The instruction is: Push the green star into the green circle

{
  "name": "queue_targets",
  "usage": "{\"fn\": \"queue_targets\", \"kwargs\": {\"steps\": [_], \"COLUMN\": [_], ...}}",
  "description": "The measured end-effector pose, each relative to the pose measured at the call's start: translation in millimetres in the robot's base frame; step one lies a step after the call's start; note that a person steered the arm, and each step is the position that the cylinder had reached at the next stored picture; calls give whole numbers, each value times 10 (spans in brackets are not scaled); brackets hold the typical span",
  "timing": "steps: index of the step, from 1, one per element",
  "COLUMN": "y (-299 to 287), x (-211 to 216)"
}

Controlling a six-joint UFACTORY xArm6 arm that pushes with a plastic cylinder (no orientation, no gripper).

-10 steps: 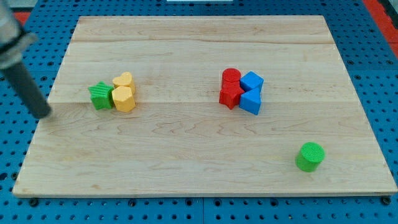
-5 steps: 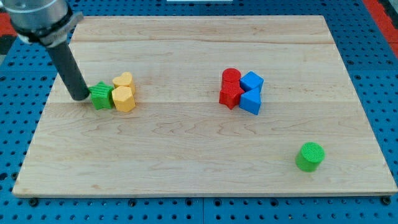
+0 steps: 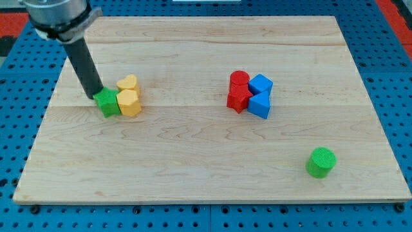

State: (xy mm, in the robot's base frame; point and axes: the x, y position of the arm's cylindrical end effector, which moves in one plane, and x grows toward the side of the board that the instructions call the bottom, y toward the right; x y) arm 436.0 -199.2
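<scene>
One camera view. One wooden board. My tip touches the green star at its upper left edge; the rod has no fingers, so nothing is grasped. Two yellow blocks touch the star's right. Red and blue blocks cluster farther right. Green circle sits far off, lower right.
</scene>
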Motion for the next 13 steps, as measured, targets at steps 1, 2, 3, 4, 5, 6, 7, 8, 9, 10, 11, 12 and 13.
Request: {"fn": "queue_targets", "kwargs": {"steps": [1, 2, 3, 4, 5, 6, 7, 8, 9, 10, 11, 12, 13], "y": [116, 146, 37, -16, 169, 634, 1128, 956, 333, 117, 578, 1464, 2258], "x": [516, 612, 307, 93, 45, 394, 662, 636, 558, 784, 976, 1024, 1055]}}
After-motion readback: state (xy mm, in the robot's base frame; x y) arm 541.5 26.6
